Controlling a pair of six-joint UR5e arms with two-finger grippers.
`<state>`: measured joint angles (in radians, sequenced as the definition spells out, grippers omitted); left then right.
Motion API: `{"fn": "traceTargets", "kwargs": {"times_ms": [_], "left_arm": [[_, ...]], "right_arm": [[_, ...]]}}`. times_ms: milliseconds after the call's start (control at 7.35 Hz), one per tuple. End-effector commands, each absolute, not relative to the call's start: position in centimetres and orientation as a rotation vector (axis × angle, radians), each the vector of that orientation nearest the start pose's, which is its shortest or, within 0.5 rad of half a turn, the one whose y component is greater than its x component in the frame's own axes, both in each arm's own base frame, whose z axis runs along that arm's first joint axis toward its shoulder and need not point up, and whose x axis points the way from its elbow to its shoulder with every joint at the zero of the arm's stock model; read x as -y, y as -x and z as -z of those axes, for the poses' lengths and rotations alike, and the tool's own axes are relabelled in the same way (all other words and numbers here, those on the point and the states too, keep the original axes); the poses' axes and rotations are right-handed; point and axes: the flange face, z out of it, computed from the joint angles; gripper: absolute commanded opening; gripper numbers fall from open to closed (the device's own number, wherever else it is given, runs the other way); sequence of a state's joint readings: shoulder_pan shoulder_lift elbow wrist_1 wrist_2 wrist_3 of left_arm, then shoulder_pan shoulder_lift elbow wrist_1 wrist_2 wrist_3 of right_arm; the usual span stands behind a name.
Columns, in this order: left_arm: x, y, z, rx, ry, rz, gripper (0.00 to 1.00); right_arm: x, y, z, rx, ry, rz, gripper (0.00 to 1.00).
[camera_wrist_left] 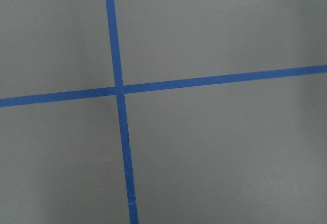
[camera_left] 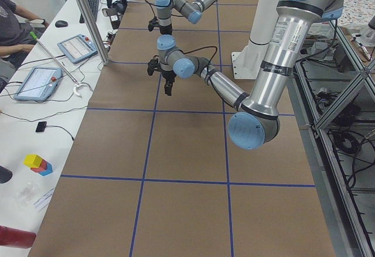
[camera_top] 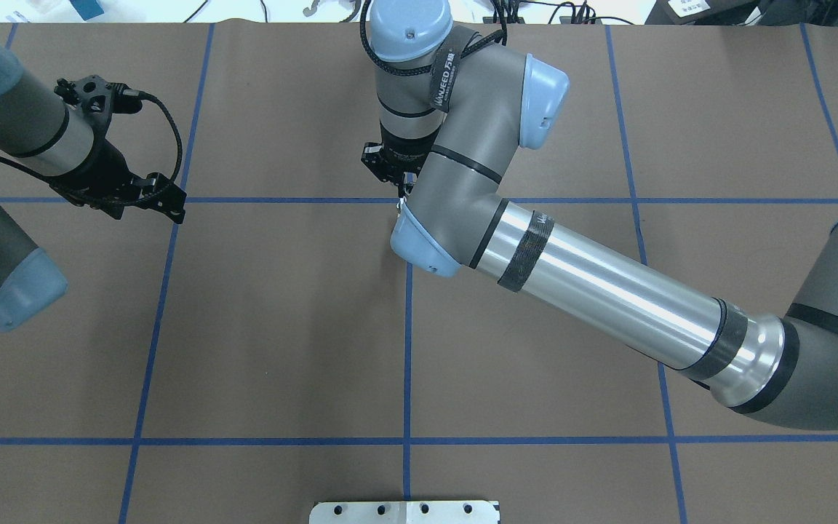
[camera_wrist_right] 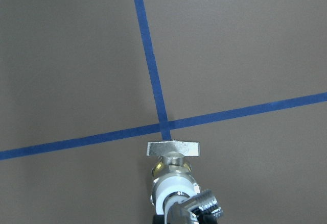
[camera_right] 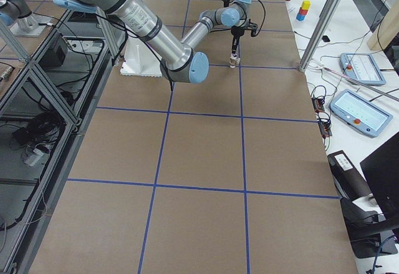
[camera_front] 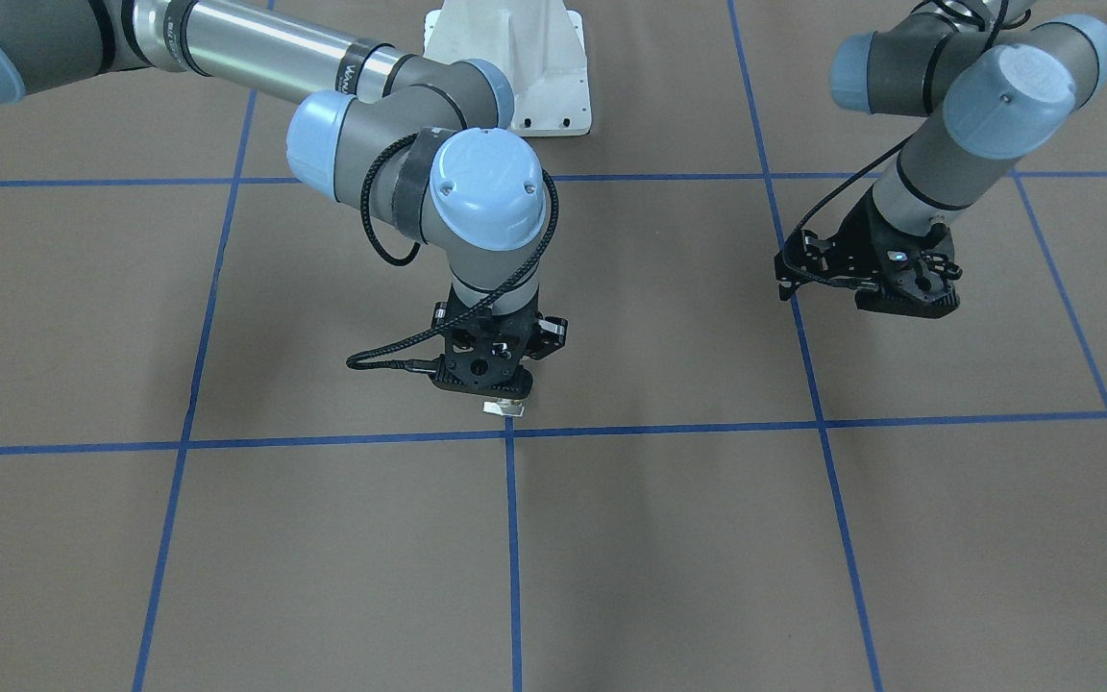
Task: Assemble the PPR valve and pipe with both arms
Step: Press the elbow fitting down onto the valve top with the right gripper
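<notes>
In the right wrist view the PPR valve (camera_wrist_right: 175,189) points away from the camera, with its flat pale tab handle (camera_wrist_right: 173,148) at the far end, a brass middle and a white tube. The chrome pipe (camera_wrist_right: 200,209) sits joined on its near end. The pair stands on the table just under my right gripper (camera_front: 501,389), close to a blue tape crossing; the valve's tab shows below the gripper (camera_front: 504,408). The right gripper's fingers are hidden, but it seems shut on the pipe end. My left gripper (camera_front: 899,298) is open and empty, far off to the side.
Blue tape lines (camera_wrist_left: 118,89) mark a grid on the brown table. The white robot base plate (camera_top: 404,511) sits at the near edge. Tablets (camera_left: 36,82) and cables lie on the operators' bench beside the table.
</notes>
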<state>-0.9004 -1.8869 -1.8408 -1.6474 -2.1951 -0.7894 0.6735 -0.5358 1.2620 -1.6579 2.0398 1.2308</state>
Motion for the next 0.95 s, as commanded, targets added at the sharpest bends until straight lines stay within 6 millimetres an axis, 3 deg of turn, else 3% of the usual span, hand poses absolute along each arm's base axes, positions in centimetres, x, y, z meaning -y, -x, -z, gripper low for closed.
{"fn": "traceTargets", "kwargs": {"times_ms": [0, 136, 272, 816], "left_arm": [[50.65, -30.57, -35.14, -0.874, -0.076, -0.095, 1.00], [50.53, -30.48, -35.11, -0.875, -0.078, -0.095, 1.00], [50.41, -30.29, -34.87, -0.878, -0.081, -0.096, 1.00], [50.07, -30.02, -34.36, -0.883, -0.086, -0.097, 1.00]], "right_arm": [[56.46, 56.60, -13.30, 0.762, 0.093, -0.167, 0.13], [56.55, 56.68, -13.32, 0.763, 0.091, -0.167, 0.49], [56.67, 56.84, -13.47, 0.767, 0.091, -0.173, 0.71], [56.71, 56.89, -13.21, 0.770, 0.091, -0.176, 0.71]]}}
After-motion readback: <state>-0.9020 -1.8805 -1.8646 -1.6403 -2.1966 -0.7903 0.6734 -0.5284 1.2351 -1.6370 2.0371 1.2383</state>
